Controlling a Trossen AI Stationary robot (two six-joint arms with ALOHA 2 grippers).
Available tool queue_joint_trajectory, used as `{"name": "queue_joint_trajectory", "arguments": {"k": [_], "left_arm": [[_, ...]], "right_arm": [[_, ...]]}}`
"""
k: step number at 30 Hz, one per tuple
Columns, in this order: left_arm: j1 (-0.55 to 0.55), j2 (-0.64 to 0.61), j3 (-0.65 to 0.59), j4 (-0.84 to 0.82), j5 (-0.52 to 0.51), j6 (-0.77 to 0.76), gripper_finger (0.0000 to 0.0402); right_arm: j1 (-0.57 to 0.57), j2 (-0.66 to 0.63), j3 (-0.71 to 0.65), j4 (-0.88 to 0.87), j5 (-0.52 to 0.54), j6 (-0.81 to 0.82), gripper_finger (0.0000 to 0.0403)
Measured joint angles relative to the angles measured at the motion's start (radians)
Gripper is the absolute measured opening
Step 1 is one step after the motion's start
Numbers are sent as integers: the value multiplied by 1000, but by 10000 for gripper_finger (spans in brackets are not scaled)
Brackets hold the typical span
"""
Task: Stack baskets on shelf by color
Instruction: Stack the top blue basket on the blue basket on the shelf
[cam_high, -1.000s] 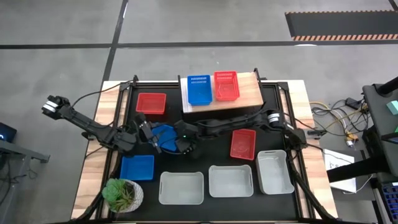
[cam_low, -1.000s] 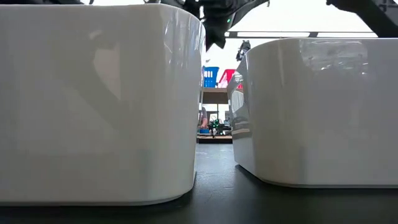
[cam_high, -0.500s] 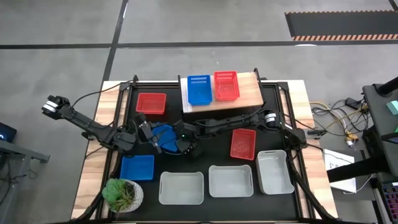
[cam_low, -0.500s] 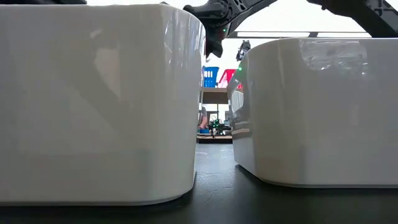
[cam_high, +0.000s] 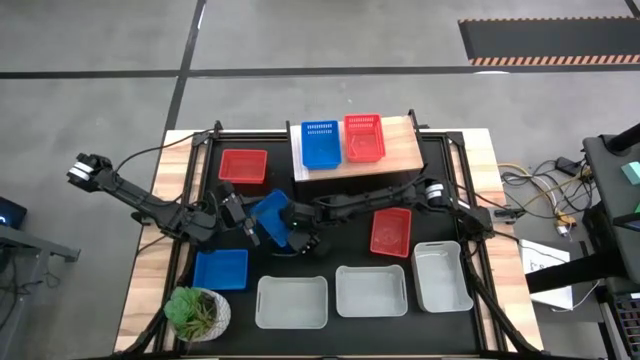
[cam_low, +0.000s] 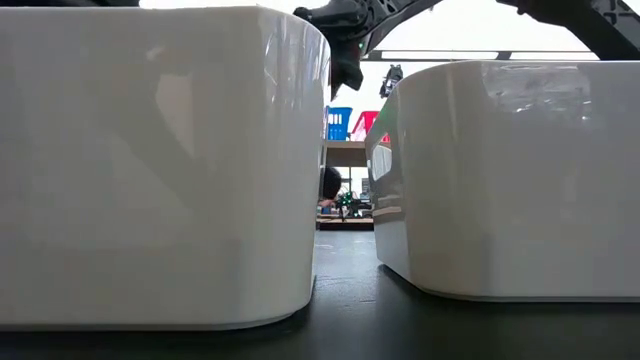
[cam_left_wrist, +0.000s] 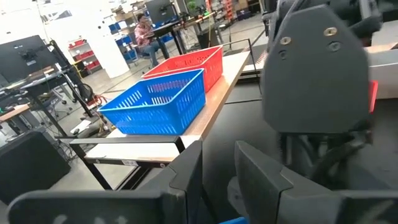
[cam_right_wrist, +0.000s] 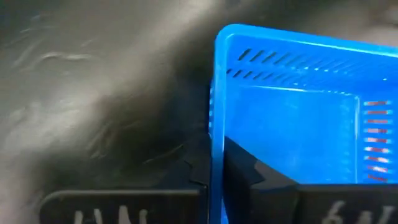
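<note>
You have three white baskets in a row along the near edge of the table. Mid-table, your right hand is clamped on the rim of a blue basket. The left hand is at that basket's other side; I cannot tell its grip. Farther back, the shelf carries one blue and one red basket.

Bare black table between the middle blue basket and three white baskets along the near edge, red basket just right, shelf apparently free at its right end
</note>
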Motion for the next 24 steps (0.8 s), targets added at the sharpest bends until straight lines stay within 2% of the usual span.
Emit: {"name": "queue_joint_trajectory", "arguments": {"k": [8,17,24], "left_arm": [[0,0,0,4,0,-1,79],[0,-1,0,25,0,0,79],[0,-2,0,101,0,-6,79]], "right_arm": [[35,-85,39,-192,5,49,9],[105,-315,40,-360,15,167,8],[203,-486,36,-582,30,343,8]]}}
